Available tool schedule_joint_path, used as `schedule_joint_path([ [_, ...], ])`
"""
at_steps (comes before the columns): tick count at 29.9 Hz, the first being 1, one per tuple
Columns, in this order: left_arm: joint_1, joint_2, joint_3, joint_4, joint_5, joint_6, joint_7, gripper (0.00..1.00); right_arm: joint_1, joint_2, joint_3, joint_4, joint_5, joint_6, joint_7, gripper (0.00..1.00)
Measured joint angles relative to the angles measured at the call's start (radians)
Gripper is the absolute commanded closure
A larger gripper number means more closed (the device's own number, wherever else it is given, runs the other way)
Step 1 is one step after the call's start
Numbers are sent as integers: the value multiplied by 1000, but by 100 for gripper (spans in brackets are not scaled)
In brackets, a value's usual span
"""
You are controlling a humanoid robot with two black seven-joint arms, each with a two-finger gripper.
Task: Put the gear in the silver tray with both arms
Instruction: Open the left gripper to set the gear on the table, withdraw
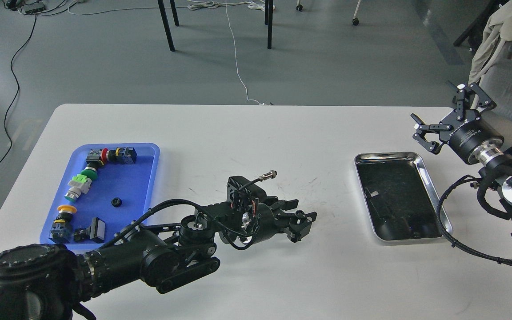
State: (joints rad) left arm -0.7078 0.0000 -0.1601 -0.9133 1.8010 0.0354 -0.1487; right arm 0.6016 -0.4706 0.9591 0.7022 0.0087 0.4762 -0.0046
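The silver tray (pixel 429 184) lies on the right of the white table, with nothing in it. My left gripper (pixel 302 218) lies low over the table's middle, pointing right toward the tray and well short of it. Its fingers are open and hold nothing. A small black gear (pixel 115 202) lies in the blue tray (pixel 147 175). My right gripper (pixel 437 111) hovers above the table beyond the silver tray's far right corner. It is open wide and empty.
The blue tray at the left also holds several push-button switches (pixel 80 184) with red, green and yellow caps. A cable connector (pixel 267 174) sticks up from my left wrist. My right arm's cable loop (pixel 449 198) hangs over the silver tray's right rim.
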Motion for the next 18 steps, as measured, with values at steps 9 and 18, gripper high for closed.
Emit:
schedule_joint_path([
  [9, 2, 0, -293, -35, -125, 7, 14, 3, 165, 1, -186, 49, -8, -19, -8, 1],
  [18, 12, 135, -537, -101, -516, 96, 14, 3, 396, -6, -472, 140, -35, -48, -20, 1],
])
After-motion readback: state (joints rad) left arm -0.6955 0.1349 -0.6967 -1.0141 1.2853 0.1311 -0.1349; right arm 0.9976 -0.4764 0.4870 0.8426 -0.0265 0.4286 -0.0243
